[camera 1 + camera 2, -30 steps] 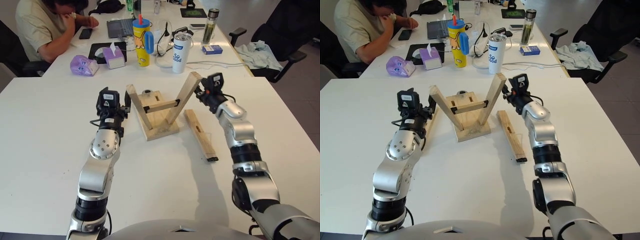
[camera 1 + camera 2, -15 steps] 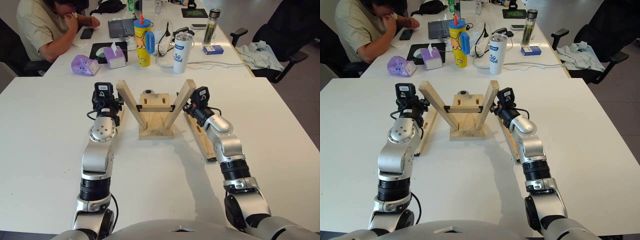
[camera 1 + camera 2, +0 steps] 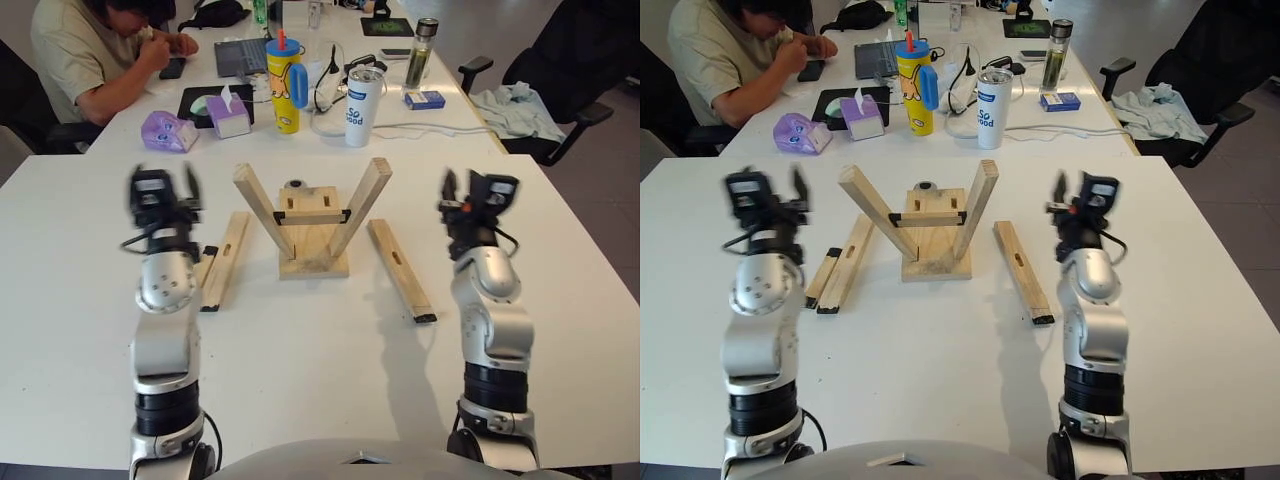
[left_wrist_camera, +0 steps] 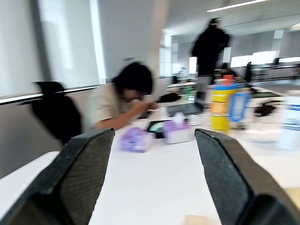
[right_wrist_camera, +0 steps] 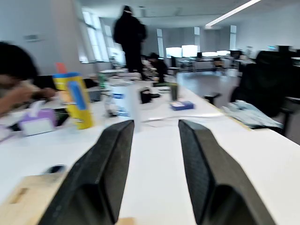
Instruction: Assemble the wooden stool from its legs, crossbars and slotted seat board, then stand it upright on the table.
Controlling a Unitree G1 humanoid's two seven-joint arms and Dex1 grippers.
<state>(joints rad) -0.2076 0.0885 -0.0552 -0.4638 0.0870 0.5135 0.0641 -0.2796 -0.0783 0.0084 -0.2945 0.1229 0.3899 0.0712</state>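
Note:
A partly built stool stands upside down at the table's middle: the seat board [image 3: 313, 264] lies flat, and two legs [image 3: 260, 208] [image 3: 360, 205] rise from it in a V joined by a crossbar [image 3: 312, 215]. Two loose wooden pieces [image 3: 222, 260] lie to its left. A slotted piece [image 3: 400, 268] lies to its right. My left gripper [image 3: 162, 184] is held up well left of the stool, open and empty; its fingers [image 4: 86, 173] stand wide apart. My right gripper [image 3: 470, 188] hangs right of the stool, open and empty, with its fingers [image 5: 101, 178] apart.
Beyond the table's far edge is a second table with a yellow cup [image 3: 285, 85], a white tumbler [image 3: 362, 105], tissue boxes [image 3: 228, 112], a bottle [image 3: 421, 50] and a seated person [image 3: 85, 55]. An office chair [image 3: 560, 70] stands at the far right.
Both grippers have moved away from the stool's legs and swung outward, left arm to the left and right arm to the right. The stool stays at the middle.

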